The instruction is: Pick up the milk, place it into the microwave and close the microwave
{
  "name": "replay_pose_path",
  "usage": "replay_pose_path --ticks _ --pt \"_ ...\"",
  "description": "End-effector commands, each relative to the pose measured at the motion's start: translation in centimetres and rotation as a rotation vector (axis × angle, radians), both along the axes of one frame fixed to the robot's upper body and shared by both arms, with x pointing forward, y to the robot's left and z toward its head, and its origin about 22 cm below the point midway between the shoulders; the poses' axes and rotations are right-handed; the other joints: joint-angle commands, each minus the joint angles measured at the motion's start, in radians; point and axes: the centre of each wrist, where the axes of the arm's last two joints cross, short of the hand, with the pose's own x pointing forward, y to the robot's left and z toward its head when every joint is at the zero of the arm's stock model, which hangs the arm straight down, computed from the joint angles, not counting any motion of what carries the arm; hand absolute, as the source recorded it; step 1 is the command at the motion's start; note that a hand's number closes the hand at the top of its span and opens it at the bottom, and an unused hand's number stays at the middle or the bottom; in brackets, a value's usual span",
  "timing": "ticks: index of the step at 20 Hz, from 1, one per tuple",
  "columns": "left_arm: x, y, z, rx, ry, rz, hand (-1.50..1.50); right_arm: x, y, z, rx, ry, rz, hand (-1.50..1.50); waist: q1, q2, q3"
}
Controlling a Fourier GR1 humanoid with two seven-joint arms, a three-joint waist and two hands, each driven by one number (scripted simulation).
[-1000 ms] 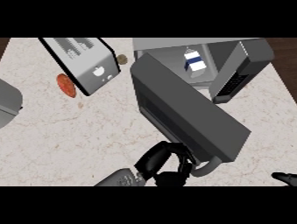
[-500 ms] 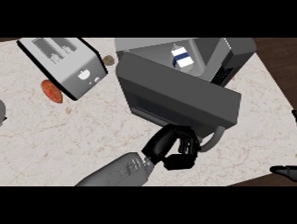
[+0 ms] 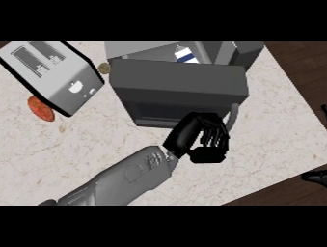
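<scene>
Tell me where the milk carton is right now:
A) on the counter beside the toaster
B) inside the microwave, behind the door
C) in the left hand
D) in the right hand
B: the milk carton stands inside the microwave, behind the door that the left hand touches.

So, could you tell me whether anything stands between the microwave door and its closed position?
Nothing visible does. The milk sits inside the microwave, and the left hand is at the door, by its handle.
</scene>
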Motion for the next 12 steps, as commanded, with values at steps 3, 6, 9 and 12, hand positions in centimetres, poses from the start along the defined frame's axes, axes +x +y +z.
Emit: replay_pose_path --ticks 3,6,9,12 --pt "1.8 -1.4 2.8 -0.035 -0.041 0.031 1.5 1.7 0.9 1.7 0.041 -0.057 0.109 -1.5 -0.045 0.012 0.002" --pt "2.7 -1.6 3.8 -0.038 -0.059 0.049 1.5 2.4 1.3 2.4 0.043 -0.062 0.145 -1.5 -0.06 0.023 0.003" --pt "3.5 -1.8 4.5 -0.033 -0.068 0.063 1.5 3.1 1.2 3.6 0.049 -0.083 0.164 -1.5 -0.077 0.026 0.004" --pt "4.2 -1.9 5.4 -0.035 -0.071 0.093 1.5 3.7 1.6 4.4 0.048 -0.094 0.184 -1.5 -0.093 0.032 0.005"
